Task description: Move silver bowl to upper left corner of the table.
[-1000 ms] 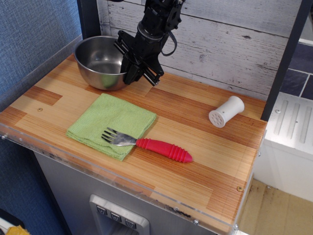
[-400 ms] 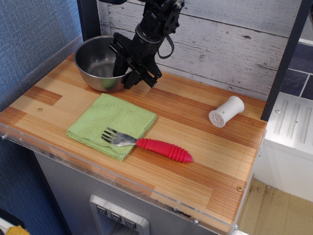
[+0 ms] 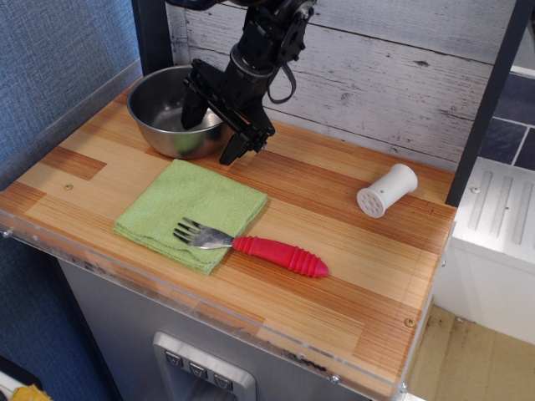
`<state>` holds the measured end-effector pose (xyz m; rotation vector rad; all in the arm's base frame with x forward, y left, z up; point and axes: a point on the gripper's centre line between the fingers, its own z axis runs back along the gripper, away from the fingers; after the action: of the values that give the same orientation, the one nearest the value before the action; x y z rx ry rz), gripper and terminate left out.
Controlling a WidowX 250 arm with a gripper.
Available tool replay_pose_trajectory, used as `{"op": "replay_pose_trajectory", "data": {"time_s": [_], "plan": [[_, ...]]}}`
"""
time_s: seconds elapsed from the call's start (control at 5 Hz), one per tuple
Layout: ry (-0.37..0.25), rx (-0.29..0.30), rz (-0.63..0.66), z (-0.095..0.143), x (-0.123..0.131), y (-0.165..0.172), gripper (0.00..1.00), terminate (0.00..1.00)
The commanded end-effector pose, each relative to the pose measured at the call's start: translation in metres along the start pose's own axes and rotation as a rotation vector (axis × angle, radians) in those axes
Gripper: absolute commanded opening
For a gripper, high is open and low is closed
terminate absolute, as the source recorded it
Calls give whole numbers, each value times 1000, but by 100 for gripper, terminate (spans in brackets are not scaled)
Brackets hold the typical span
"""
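Here the silver bowl (image 3: 171,113) sits at the far left corner of the surface (image 3: 351,251), close to the wall. The gripper (image 3: 211,134) hangs spread wide open astride the bowl's right rim, one finger inside, one outside, gripping nothing. Nearer lies a green cloth (image 3: 191,213) with a red-handled fork (image 3: 251,245) across it; a white shaker (image 3: 386,190) lies well right.

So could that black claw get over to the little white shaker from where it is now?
Probably yes. The gripper hangs open at the silver bowl, holding nothing, and only bare table lies between it and the white shaker. The green cloth and fork lie nearer the front.
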<state>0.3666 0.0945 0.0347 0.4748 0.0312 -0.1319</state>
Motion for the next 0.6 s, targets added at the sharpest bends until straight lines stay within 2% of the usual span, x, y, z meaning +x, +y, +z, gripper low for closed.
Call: {"op": "replay_pose_trajectory", "data": {"time_s": [0.0,0.2,0.4], "plan": [[-132,29,57,64,-2,35,100,0],[-193,36,60,91,-4,45,100,0],[-328,8,142,125,-20,58,100,0]]}}
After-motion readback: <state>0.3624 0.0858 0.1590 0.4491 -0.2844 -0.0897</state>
